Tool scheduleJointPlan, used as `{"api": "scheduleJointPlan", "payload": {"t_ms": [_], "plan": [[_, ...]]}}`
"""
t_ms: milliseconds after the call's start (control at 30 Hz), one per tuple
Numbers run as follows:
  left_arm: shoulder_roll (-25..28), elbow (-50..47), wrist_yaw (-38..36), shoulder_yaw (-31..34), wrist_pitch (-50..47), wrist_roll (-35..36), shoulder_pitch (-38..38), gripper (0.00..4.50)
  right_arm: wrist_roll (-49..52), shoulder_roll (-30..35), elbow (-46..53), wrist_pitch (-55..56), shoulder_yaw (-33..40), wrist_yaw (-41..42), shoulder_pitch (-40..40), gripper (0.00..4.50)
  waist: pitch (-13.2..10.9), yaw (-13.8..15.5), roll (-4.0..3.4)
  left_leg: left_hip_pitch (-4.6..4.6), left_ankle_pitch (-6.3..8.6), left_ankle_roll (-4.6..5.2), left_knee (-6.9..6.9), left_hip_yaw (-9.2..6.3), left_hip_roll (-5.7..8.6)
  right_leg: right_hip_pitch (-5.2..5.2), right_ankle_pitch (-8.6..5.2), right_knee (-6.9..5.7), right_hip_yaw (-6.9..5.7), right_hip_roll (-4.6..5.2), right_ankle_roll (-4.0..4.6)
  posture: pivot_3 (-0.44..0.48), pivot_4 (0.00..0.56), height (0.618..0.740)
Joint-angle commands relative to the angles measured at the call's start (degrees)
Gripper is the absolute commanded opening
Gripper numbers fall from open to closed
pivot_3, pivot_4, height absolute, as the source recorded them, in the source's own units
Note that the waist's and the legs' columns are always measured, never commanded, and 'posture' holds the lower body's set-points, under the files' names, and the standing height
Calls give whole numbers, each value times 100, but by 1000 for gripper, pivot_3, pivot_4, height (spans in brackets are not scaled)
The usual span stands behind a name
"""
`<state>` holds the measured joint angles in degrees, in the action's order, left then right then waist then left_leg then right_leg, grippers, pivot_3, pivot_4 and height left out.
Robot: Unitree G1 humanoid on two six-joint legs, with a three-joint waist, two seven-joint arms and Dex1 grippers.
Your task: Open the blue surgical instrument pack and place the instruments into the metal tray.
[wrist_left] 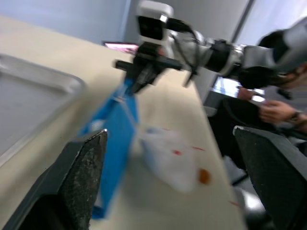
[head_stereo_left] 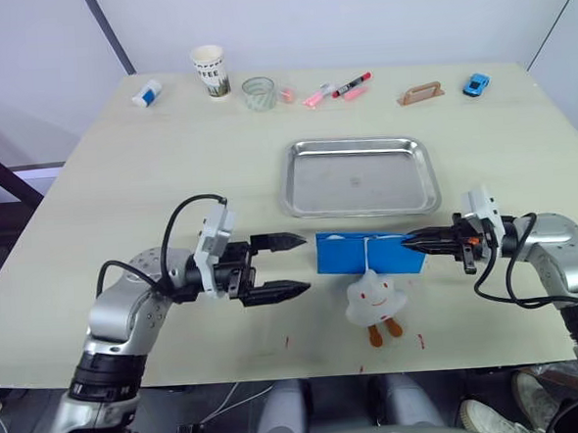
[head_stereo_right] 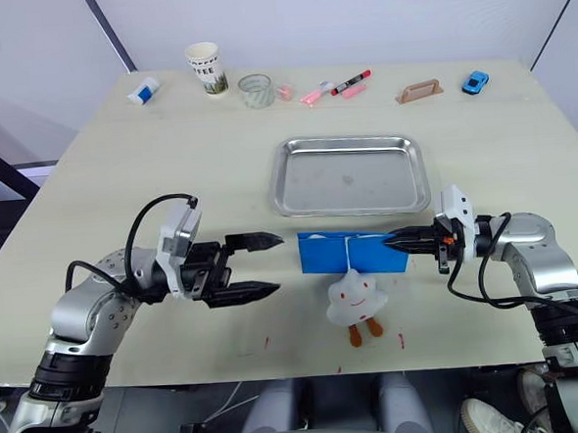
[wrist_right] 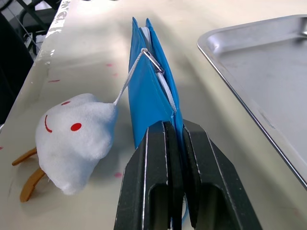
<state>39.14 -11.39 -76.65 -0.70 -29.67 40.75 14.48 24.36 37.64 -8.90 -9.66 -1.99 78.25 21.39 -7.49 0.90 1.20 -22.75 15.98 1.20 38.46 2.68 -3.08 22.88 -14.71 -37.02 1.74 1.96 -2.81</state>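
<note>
Pinching the blue surgical instrument pack (head_stereo_left: 368,253) on edge at the metal tray (head_stereo_left: 361,176)'s 6 o'clock, the right gripper (head_stereo_left: 414,238) holds 1 end, the left gripper (head_stereo_left: 292,265) waits wide at 9 o'clock; that thin-edge grip could slip, toppling the pack shut.
</note>
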Motion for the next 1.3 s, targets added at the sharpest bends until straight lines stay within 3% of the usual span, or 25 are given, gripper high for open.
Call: {"api": "scheduleJointPlan", "payload": {"t_ms": [33,433,933,1033,1200,1267,1300], "plan": [[-34,-348,126,-354,34,-267,100,4466,-49,74,42,59,43,21,47,0,0,-2,-1,0,0,0,0,0,0,0,0,0,0,-1,0,0,150,740],[-593,-459,866,-1610,737,-1724,285,4466,64,300,380,-236,124,48,-184,0,0,3,-1,0,0,0,0,2,3,-2,0,2,4,0,0,0,150,740],[-1244,644,1112,-2673,2029,-3237,571,4466,171,469,628,-485,77,26,-239,0,1,13,-3,1,0,0,2,1,5,-5,0,3,5,0,0,0,150,740],[-1155,536,989,-2626,2071,-3242,618,3670,163,464,645,-491,77,24,-243,0,2,9,-3,1,0,0,2,1,5,-4,0,3,5,-1,0,0,150,740],[-1028,578,965,-2495,2356,-3251,639,1281,99,427,567,-414,46,27,-207,0,2,6,-4,1,0,0,2,1,5,-4,0,3,5,0,0,0,150,740],[-1002,483,968,-2332,2386,-3088,590,481,62,420,534,-360,32,33,-205,0,2,5,-4,1,0,0,2,0,4,-4,0,3,5,0,0,0,150,740],[-999,437,977,-2254,2385,-3007,569,356,54,417,525,-346,29,34,-206,0,2,0,-4,1,0,0,2,0,4,-4,0,3,5,-1,0,0,150,740]]}}
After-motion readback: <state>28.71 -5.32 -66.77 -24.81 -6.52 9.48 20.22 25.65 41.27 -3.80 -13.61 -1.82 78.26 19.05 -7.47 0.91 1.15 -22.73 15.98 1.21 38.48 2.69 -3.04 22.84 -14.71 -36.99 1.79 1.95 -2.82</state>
